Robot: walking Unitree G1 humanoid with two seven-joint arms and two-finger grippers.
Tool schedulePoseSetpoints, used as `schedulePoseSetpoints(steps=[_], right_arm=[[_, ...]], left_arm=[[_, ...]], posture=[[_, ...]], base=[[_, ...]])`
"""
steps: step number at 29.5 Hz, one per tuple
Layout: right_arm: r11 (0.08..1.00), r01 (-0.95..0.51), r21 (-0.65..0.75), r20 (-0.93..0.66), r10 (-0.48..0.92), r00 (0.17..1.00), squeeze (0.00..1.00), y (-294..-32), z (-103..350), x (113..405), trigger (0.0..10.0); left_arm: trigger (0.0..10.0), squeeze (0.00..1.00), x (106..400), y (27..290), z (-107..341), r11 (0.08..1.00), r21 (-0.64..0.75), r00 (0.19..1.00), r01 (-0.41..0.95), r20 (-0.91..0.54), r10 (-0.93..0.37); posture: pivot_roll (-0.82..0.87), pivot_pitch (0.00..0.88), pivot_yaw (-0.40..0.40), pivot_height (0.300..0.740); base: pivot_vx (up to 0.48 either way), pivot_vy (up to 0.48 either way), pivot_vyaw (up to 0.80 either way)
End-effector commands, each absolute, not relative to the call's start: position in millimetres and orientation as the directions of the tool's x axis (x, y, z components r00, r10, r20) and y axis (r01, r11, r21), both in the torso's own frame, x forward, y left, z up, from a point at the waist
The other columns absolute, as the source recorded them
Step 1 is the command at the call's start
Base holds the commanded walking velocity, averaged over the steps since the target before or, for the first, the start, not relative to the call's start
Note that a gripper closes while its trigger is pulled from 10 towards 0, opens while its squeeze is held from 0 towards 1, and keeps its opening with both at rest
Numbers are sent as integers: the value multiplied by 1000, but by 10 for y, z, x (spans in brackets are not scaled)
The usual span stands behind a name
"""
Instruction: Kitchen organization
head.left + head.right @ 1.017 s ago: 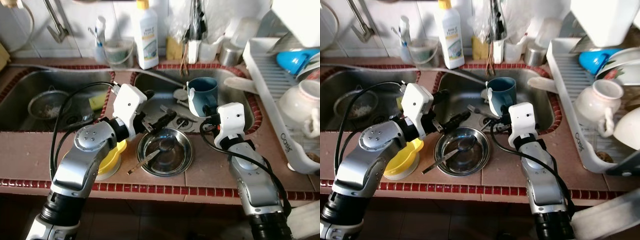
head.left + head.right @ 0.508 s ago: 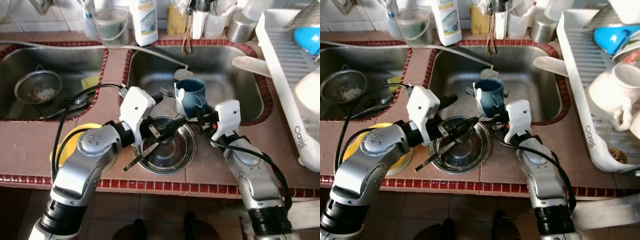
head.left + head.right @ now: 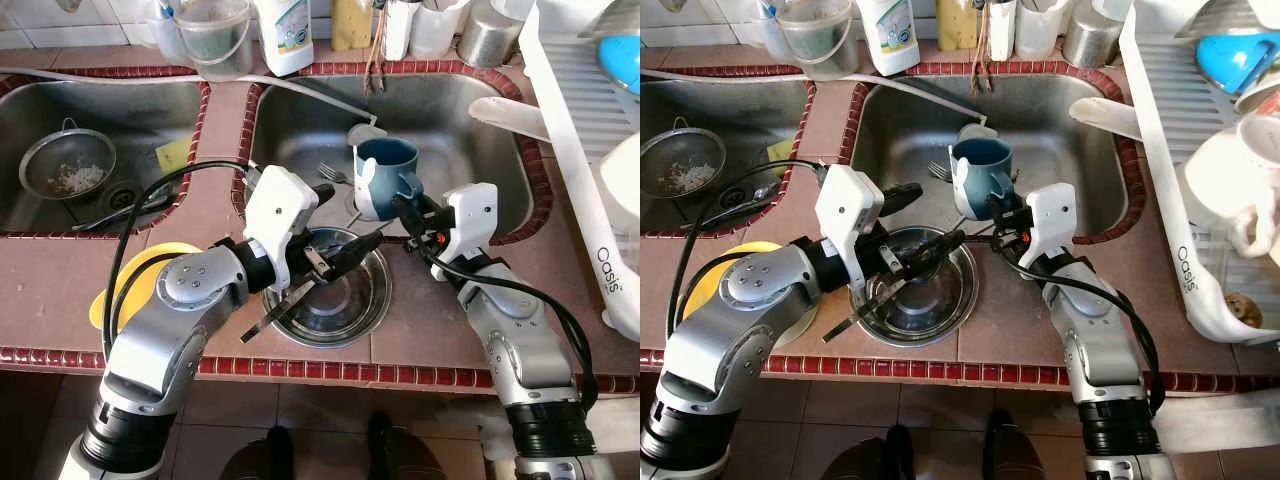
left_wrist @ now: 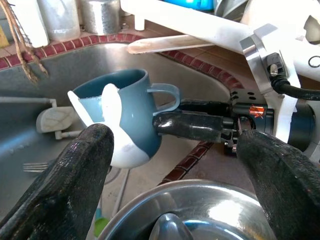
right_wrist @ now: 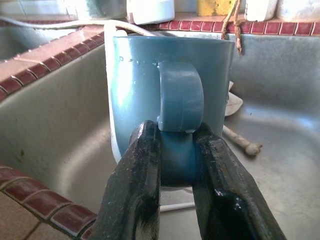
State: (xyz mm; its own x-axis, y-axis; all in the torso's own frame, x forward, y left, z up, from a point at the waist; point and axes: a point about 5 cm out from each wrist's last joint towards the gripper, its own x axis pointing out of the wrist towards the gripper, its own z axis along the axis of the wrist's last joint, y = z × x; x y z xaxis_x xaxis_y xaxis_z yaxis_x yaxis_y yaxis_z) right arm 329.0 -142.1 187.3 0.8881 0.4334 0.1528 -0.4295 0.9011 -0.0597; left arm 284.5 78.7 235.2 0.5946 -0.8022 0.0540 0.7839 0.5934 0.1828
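Blue mug [image 5: 170, 95] handle pinched by right claw [image 5: 176, 150], left claw [image 3: 345, 252] spread over steel bowl [image 3: 335, 310]

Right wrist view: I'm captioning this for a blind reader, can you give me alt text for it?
The right gripper is shut on the handle of a blue mug, one black finger on each side of it. The mug is held upright above a steel sink, with a red-tiled counter edge beside it.

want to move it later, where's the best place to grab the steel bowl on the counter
Pinch the steel bowl at its thin rim, near edge, coming from above with one finger inside. It sits upright and open, and a utensil leans over the rim's left side, so avoid that stretch.
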Motion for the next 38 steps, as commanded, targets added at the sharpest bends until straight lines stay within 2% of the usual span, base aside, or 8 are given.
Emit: schedulePoseSetpoints(steps=[1,24,28,29,30,31,32,38], right_arm=[[894,-448,-4,132,444,886,1000,-1454,1822,3276,10000],[910,-411,48,184,397,899,1000,-1511,1900,3279,10000],[932,-359,44,276,334,901,1000,-1499,2050,3275,10000],[933,-358,42,285,333,899,776,-1483,2073,3269,10000],[931,-362,44,295,334,895,310,-1463,2096,3262,10000],[930,-365,46,301,335,893,310,-1450,2108,3260,10000],[926,-375,47,311,344,886,0,-1417,2128,3246,10000],[878,-477,19,347,442,827,0,-1091,2182,3132,10000]], left_arm=[[10000,0,2811,776,2373,584,187,585,790,57,-809],[10000,0,2869,802,2388,601,191,601,776,63,-797],[10000,0,2983,873,2412,660,187,659,728,77,-748],[10000,0,3000,886,2419,671,180,669,719,83,-739],[10000,0,3021,900,2427,683,174,680,709,89,-728],[10000,0,3036,908,2430,691,170,687,702,92,-721],[10000,0,3052,923,2439,703,165,697,692,98,-710],[10000,0,3149,1022,2440,752,163,745,638,114,-657]], posture=[[-131,331,70,740],[-131,291,65,740],[-131,262,62,740],[-131,259,61,740],[-132,254,60,740],[-131,251,59,740],[-131,242,59,740],[-133,204,60,740]], base=[[0,0,0],[0,0,0],[0,0,0],[0,0,0],[0,0,0],[0,0,0],[0,0,0],[0,0,0]])
